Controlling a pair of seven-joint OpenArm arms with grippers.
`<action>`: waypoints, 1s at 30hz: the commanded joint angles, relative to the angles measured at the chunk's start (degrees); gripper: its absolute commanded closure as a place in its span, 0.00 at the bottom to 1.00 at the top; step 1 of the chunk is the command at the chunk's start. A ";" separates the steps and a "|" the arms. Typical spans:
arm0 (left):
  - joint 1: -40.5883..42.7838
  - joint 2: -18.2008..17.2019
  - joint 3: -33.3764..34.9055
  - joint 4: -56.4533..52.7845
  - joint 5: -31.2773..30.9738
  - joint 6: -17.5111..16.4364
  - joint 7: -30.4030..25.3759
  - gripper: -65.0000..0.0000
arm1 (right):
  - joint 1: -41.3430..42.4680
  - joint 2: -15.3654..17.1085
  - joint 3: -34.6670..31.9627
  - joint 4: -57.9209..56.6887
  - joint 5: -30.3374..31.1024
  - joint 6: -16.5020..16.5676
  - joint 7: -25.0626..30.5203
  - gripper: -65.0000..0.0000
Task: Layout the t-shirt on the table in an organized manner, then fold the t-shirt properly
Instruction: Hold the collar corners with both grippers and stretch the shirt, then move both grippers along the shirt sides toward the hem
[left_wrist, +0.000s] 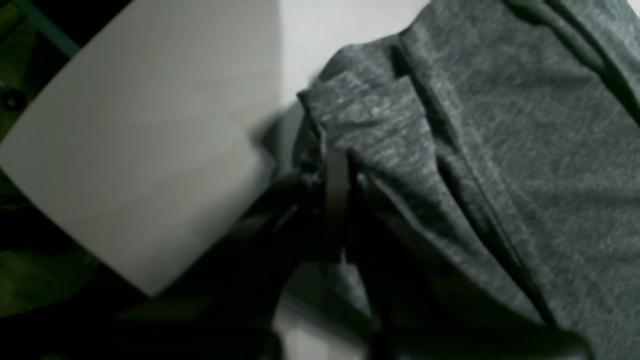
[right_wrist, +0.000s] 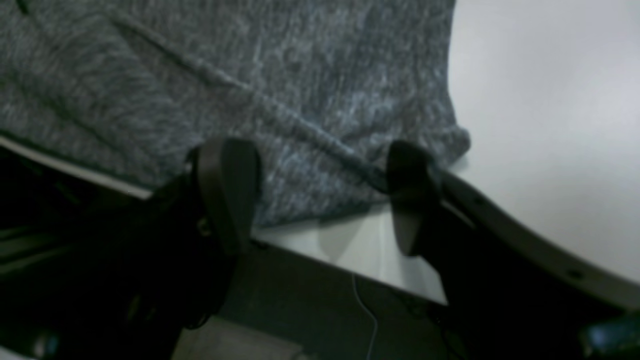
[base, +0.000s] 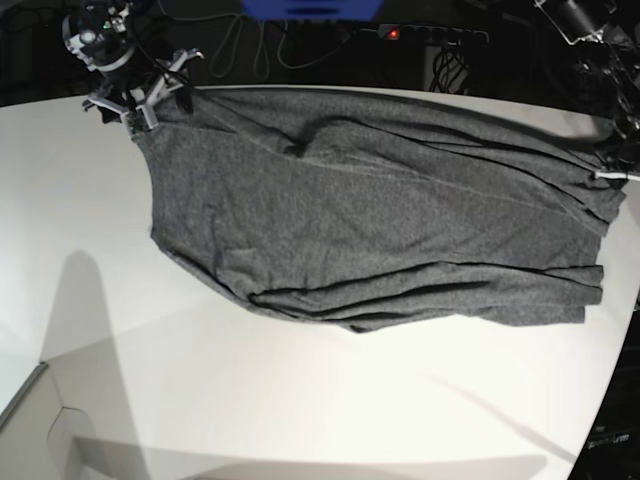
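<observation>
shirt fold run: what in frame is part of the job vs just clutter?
Job: t-shirt; table; left gripper, shut on shirt edge; right gripper, open at the shirt's edge.
Clutter: power strip; blue box; cables.

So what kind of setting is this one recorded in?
Most likely a lab or workshop bench, not a home. A big white table holds only a grey t-shirt, a robot arm stands at each far corner, and loose cables with a lit power strip lie behind the far edge.
</observation>
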 joint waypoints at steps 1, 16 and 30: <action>-0.35 -1.24 -0.36 1.19 -0.30 0.08 -1.27 1.00 | -0.56 0.12 0.30 0.81 -0.87 0.38 -0.58 0.36; -0.88 -1.15 -0.36 2.42 -0.30 0.08 -1.18 0.92 | 0.05 0.12 0.04 9.52 -0.87 0.38 -0.58 0.36; 1.94 0.08 -0.36 12.71 -9.00 0.17 -1.62 0.62 | 3.75 0.38 -0.14 9.43 -0.87 0.38 -1.02 0.36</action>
